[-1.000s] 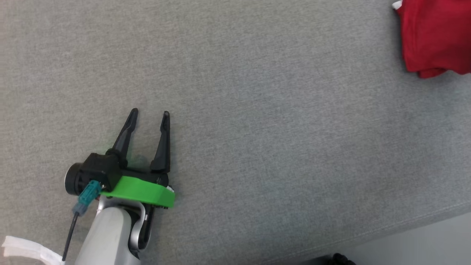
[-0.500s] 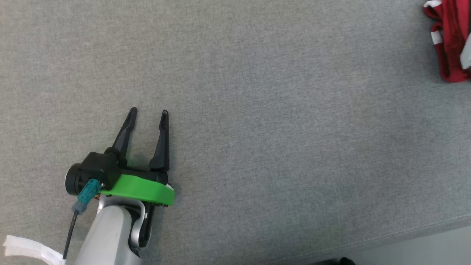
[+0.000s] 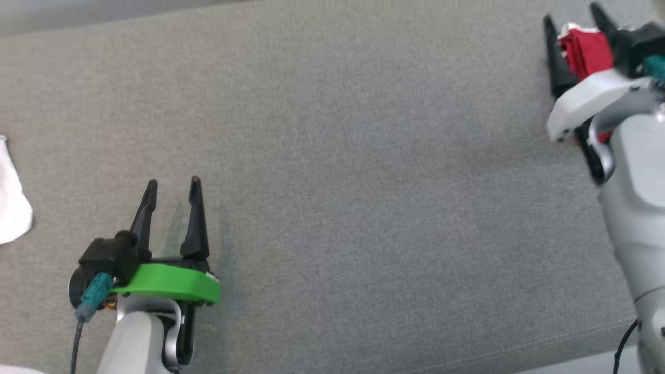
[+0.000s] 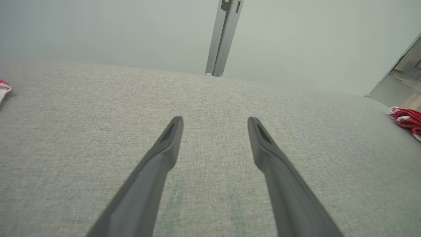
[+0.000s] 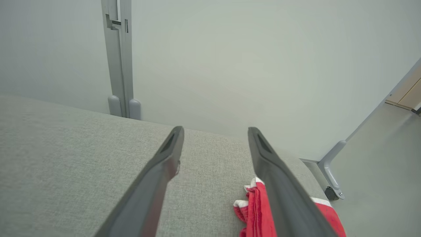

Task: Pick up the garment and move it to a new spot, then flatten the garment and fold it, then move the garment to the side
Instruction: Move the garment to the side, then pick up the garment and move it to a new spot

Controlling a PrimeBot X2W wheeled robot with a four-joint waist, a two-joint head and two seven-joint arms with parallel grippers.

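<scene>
There are two claws, each with two long, dark, tapering plastic fingers, and two red garments. All lie on or above a single wide tabletop (image 3: 363,156) covered in grey woven fabric with a fine, even weave and a stitched seam along its near edge.

The left claw (image 3: 173,182) sits at the lower left of the head view on a pale grey forearm, with a smooth bright green plastic collar (image 3: 166,283) behind its fingers. Its fingers are spread apart with nothing between them, hovering over bare grey fabric. The right claw (image 3: 570,13) is at the upper right corner of that view and carries a white collar (image 3: 582,98) of the same shape. Its fingers are also spread wide and pinch nothing.

One red garment with white trim (image 3: 584,49) is bunched into soft, ridged folds near the tabletop's right end, close to its far edge. In the head view it shows between the right claw's two fingers. In the right wrist view it lies on the fabric under the finger on that view's right, which hides part of it, while the gap between the fingers shows mostly bare grey weave. It is well apart from the left claw, across most of the tabletop.

The soft, rumpled white part of the other red garment (image 3: 10,208) lies at the left edge of the head view, near the left claw but not touching it.

Behind the tabletop stands a plain pale wall with one upright grey metal post (image 5: 119,59).
</scene>
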